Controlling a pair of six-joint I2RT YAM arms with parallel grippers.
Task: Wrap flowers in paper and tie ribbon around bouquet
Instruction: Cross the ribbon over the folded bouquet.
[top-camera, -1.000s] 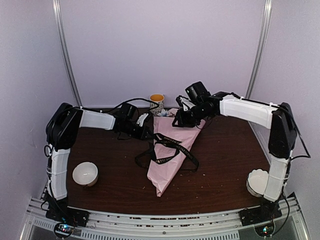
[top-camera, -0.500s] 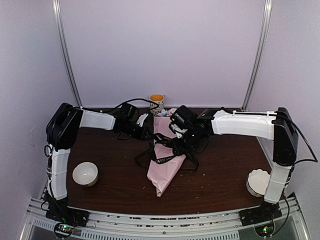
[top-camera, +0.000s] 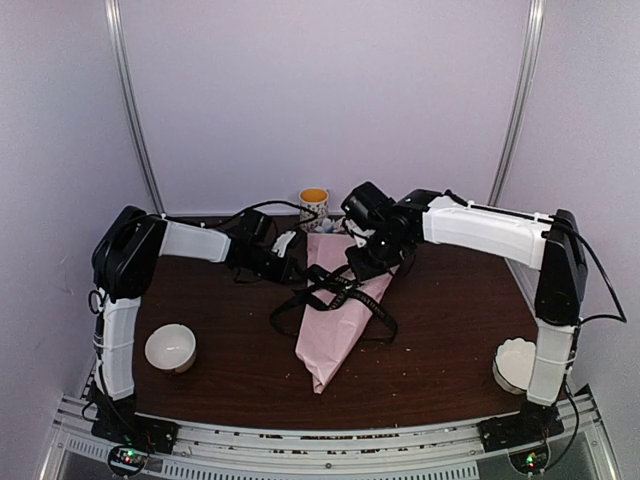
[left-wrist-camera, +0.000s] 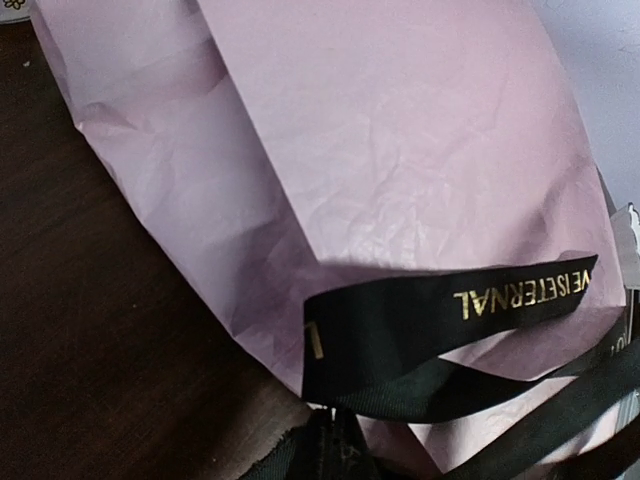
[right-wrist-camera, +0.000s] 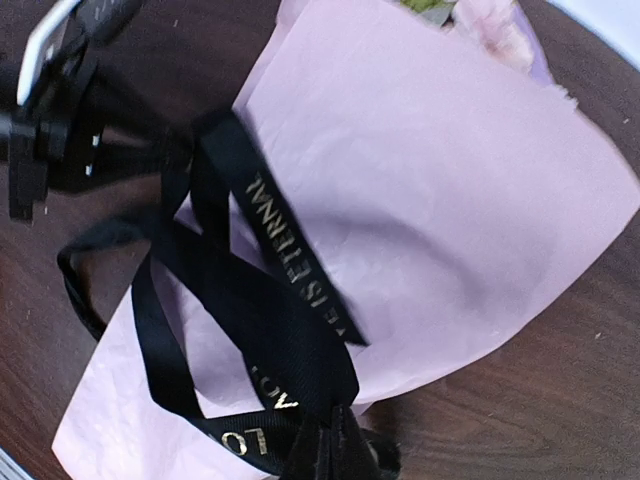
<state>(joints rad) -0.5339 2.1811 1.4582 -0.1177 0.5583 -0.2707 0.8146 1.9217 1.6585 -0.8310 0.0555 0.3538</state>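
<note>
The bouquet (top-camera: 335, 315) lies on the dark table as a pink paper (left-wrist-camera: 400, 130) cone, with its point toward the front and its wide end at the back. A pink bloom of the flowers (right-wrist-camera: 487, 18) peeks out at the wide end. The black ribbon (top-camera: 345, 298) with gold lettering loops loosely across the cone's middle. My left gripper (top-camera: 296, 271) is at the cone's left edge, shut on a ribbon (left-wrist-camera: 440, 320) strand. My right gripper (top-camera: 363, 268) hangs over the cone's right side, shut on another ribbon (right-wrist-camera: 290, 330) strand. In both wrist views (left-wrist-camera: 336, 452) (right-wrist-camera: 335, 450) the fingertips pinch black fabric.
A mug (top-camera: 313, 206) with a yellow inside stands at the back, just behind the bouquet. One white bowl (top-camera: 170, 347) sits front left, another white bowl (top-camera: 515, 363) front right by the right arm's base. Ribbon loops trail onto the table left of the cone.
The right gripper came down from the cone's wide end onto the ribbon, closed on a strand and lifted slightly. The left arm stayed still.
</note>
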